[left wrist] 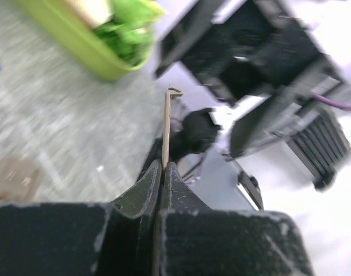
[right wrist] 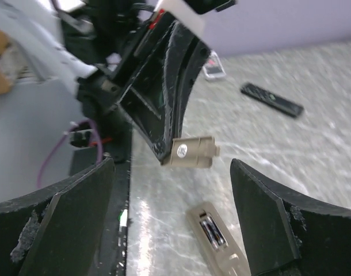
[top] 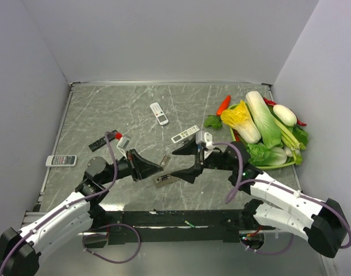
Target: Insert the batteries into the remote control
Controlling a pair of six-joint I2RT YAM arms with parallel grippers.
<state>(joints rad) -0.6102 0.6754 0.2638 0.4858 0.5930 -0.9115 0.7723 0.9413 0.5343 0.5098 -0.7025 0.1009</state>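
The left jaws pinch a thin beige battery cover (right wrist: 193,152); the right jaws stand wide apart at its 3 o'clock, empty. The remote control (top: 164,179) lies bay-up on the bench (top: 106,109) at the cover's 6 o'clock.

Five remotes are lying on the desk: one white remote (top: 159,113), one slim white remote (top: 185,134), one black remote (top: 102,140), one grey-faced remote (top: 61,160) by the left edge, and one beige remote control (top: 166,179) toward the near edge. Two claws are hanging over it, the left claw (top: 162,167) pinching one thin cover (top: 164,160) and the right claw (top: 180,165) gaping. One green tray (top: 279,165) by the right edge is carrying two cabbages, one yellow cabbage (top: 240,119) and one pale cabbage (top: 263,118).
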